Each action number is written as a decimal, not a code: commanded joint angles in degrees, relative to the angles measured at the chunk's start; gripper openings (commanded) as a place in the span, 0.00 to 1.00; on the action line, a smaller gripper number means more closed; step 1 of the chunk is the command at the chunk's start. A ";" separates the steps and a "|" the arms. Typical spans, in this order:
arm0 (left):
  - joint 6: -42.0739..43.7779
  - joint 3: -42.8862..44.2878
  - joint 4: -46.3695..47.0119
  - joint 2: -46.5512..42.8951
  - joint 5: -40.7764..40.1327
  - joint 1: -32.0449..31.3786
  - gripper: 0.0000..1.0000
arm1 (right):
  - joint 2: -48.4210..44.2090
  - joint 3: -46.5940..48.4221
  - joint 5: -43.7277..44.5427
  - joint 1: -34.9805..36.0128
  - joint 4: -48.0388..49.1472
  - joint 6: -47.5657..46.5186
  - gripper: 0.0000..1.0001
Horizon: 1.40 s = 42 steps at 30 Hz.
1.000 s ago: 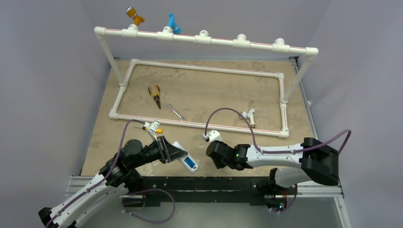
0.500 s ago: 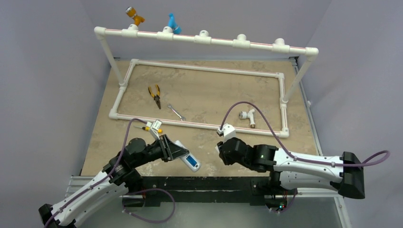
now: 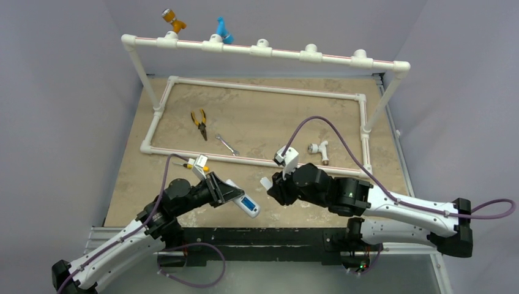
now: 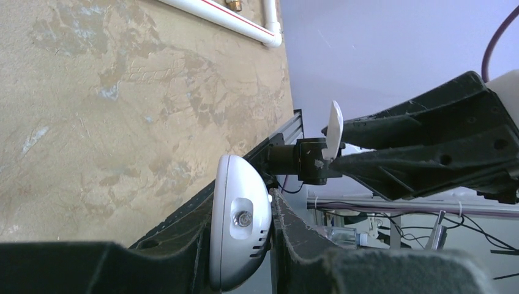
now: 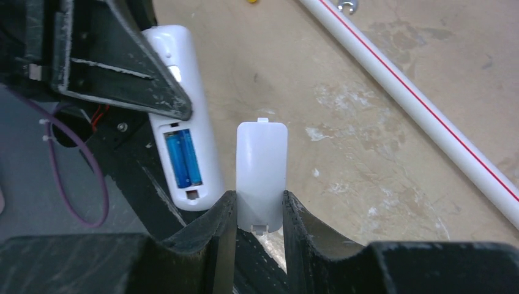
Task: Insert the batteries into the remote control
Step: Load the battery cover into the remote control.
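White plastic marks both halves of this job. At the left, the left gripper (image 3: 231, 195) is clamped across the body of the remote control (image 5: 176, 52), holding it near the table's front edge with its back turned toward the right wrist camera. The battery bay is uncovered, and the two blue batteries (image 5: 183, 160) lie in it side by side along the handset's length.

Just to the right, across a narrow gap and not touching, is the battery cover (image 5: 262, 174). The right gripper (image 5: 259, 202) pinches its near end, and its small tab points away from the wrist.

The cover's long axis runs almost parallel to the remote's, and the cover sits roughly level with the open bay. The loading itself looks finished, with closing the bay left to do. That calls for a short sideways shift of the right arm toward the left one. The slight splay between the two axes should be squared first, or the tab may miss its slot.
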 commanded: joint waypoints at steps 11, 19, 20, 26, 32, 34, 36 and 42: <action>-2.64 0.31 4.50 -1.37 -2.73 0.00 0.00 | 9.91 7.45 -10.38 3.55 6.22 -3.05 0.24; -1.17 1.46 2.41 -1.29 -3.14 0.04 0.00 | 11.98 9.51 -11.00 4.95 5.02 -3.93 0.24; -1.26 1.80 1.91 -1.18 -2.98 0.03 0.00 | 12.41 9.74 -10.84 5.15 4.78 -4.06 0.24; -1.31 2.29 1.87 -0.79 -2.47 0.01 0.00 | 14.86 11.47 -8.47 6.36 2.43 -4.93 0.24; -1.46 2.83 -0.41 -1.57 -3.10 -0.02 0.00 | 17.21 13.40 -5.77 7.64 -0.30 -5.65 0.24; -1.64 2.84 -0.85 -1.93 -3.25 0.03 0.00 | 17.72 13.81 -4.76 8.07 -1.04 -5.77 0.24; -1.92 2.82 -1.24 -2.28 -3.35 0.01 0.00 | 18.10 14.03 -3.44 8.46 -1.64 -5.78 0.24; -2.29 2.81 -1.50 -2.70 -3.34 0.05 0.00 | 19.08 14.39 -0.60 8.78 -2.70 -5.55 0.24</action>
